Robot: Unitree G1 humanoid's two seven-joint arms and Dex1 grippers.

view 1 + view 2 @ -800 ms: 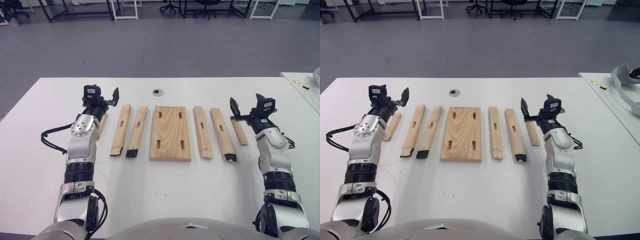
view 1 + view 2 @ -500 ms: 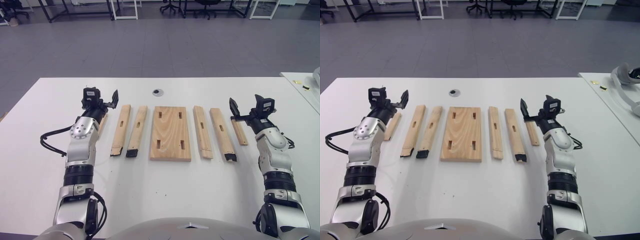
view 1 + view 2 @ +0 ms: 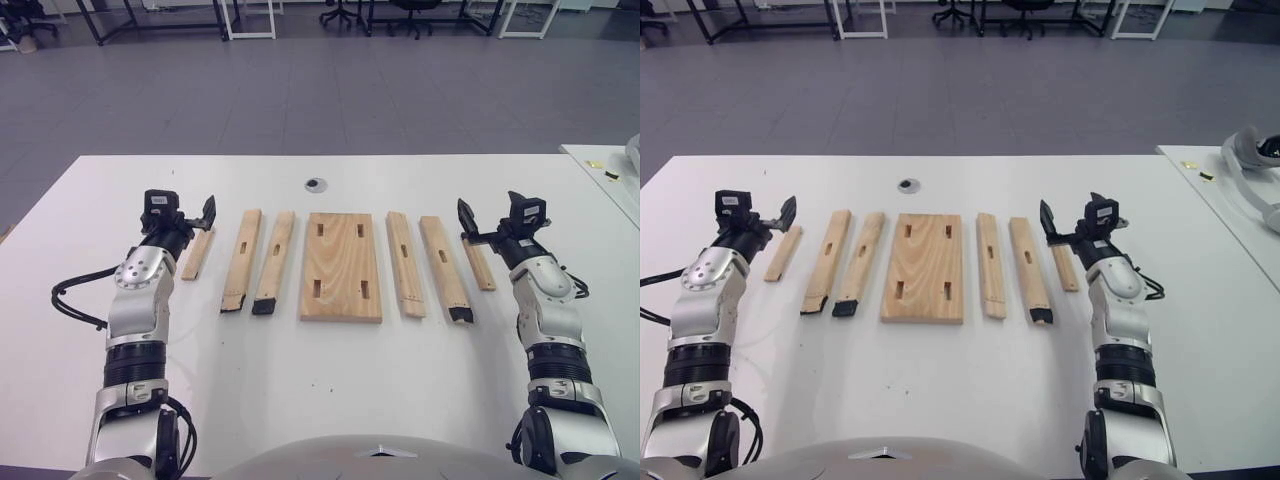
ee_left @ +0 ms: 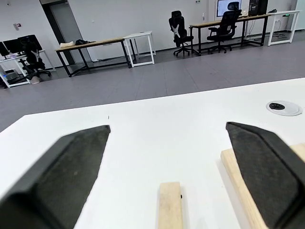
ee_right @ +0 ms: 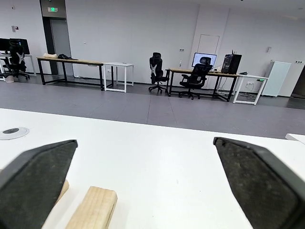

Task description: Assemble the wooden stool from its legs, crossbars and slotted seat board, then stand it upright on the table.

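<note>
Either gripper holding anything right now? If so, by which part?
Nothing is held: the left gripper and the right gripper are both open and empty.

Table (image 3: 300,380): plain white. Seat board (image 3: 341,266): light wood, wavy tan grain running lengthwise, 4 dark slots. Just left of board, inner-L leg (image 3: 275,258) and outer-L leg (image 3: 241,255): same light wood, 1 dark slot each, black caps on near ends. Right of board, inner-R leg (image 3: 405,262): light wood end to end, dark slot. Outer-R leg (image 3: 443,262): light wood, dark slot, black cap on near end. L crossbar (image 3: 197,254) and R crossbar (image 3: 479,265), outermost from board: plain light wood. Grommet (image 3: 317,184) beyond board: grey ring, dark centre. L gripper (image 4: 167,128) and R gripper (image 5: 145,140): matt black. Floor (image 3: 400,90): grey tile grid.
</note>
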